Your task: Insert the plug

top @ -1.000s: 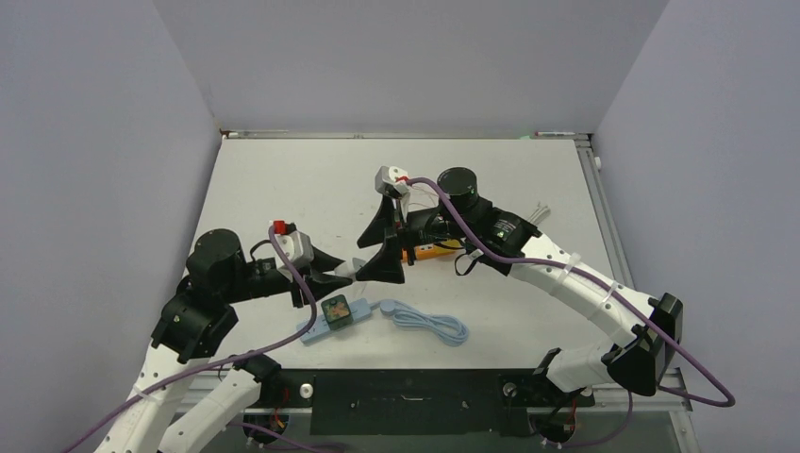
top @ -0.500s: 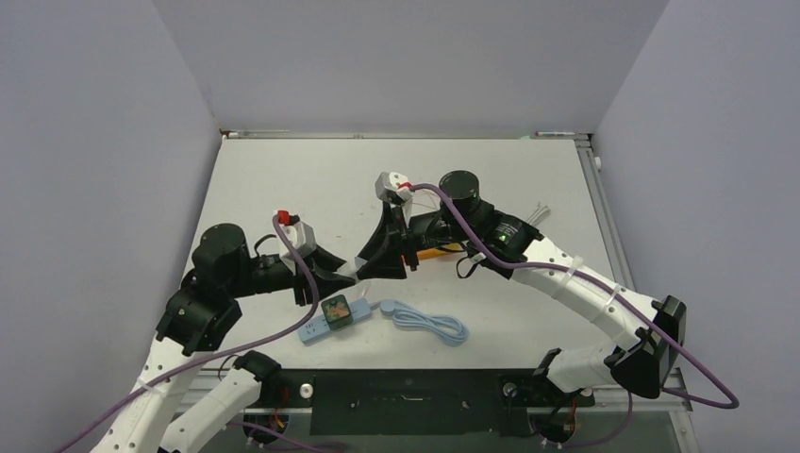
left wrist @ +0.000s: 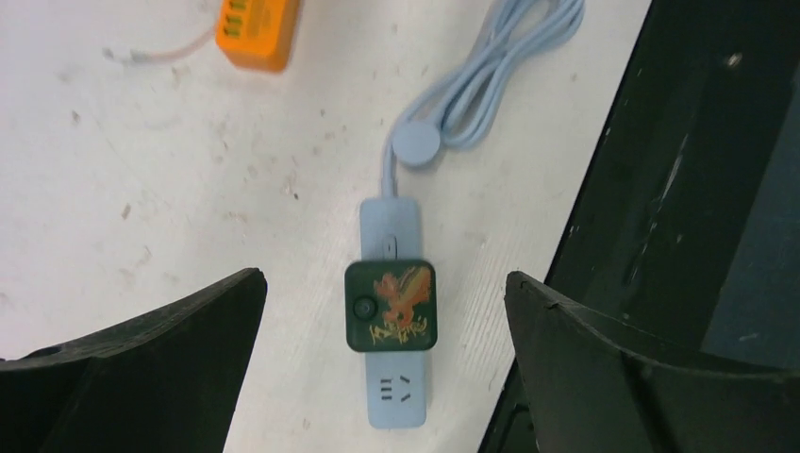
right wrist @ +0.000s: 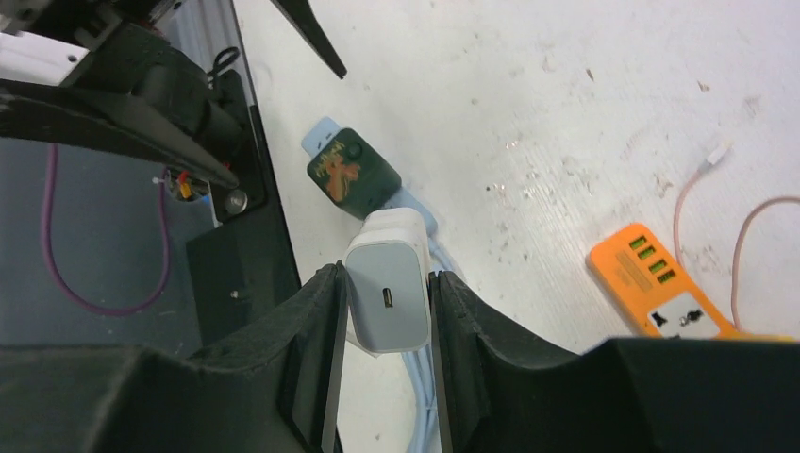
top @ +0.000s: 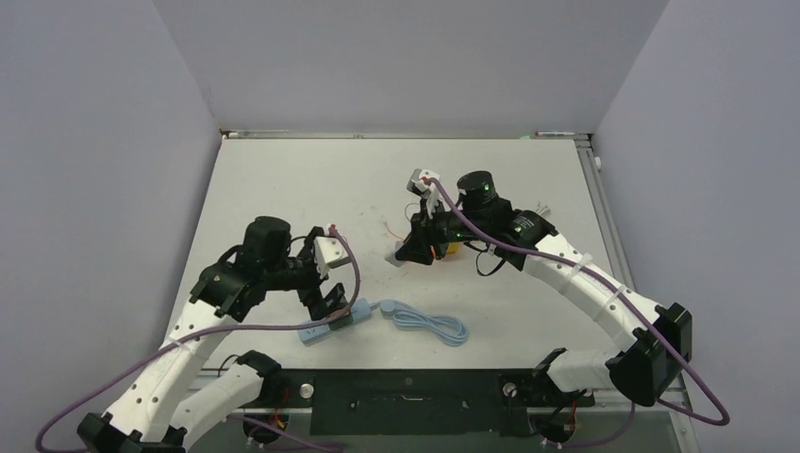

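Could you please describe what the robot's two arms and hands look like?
The left arm and right arm have white shells and black joint housings, each trailed by a purple cable. The left hand and right hand each have two broad, black, wedge-shaped fingers. A pale camera block with a red detail sits on each wrist.

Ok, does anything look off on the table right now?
Nothing spilled or broken. The blue strip lies slanted near the table's front edge, a green adapter sitting on its middle. A thin cable by the orange strip lies loose, its end plugged into nothing. The table is scuffed.
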{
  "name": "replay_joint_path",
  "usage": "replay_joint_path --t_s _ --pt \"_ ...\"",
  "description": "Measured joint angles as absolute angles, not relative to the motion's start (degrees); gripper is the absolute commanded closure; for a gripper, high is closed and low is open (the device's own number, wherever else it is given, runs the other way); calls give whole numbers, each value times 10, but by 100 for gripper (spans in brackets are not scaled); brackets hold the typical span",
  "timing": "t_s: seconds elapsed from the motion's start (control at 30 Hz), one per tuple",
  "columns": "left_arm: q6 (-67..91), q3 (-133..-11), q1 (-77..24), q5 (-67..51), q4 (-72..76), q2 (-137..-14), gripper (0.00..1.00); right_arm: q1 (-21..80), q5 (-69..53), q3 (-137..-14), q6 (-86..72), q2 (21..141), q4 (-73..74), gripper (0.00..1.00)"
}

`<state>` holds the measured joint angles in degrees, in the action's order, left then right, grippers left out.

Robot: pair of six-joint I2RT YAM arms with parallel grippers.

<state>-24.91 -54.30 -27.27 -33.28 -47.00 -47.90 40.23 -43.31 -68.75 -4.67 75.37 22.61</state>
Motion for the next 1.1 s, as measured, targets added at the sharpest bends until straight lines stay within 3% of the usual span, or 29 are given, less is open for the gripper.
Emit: replay_joint_path --t_s 0.33,0.73,0.77,0.97,1.1 --pt "-357 -493 -273 -241 -531 -596 1 394 -398 -664 -23 691 268 95" --pt "-412 -493 -277 -229 -572 -642 1 376 -402 -644 -23 684 266 95" --pt "-411 -493 -281 -228 -570 -650 3 374 -403 -642 -23 684 265 95" --pt "-403 -493 -308 -208 -551 -689 41 364 -407 -632 -31 683 255 95" --pt "-383 -501 -326 -203 -551 -729 56 354 -408 -621 -37 675 249 95"
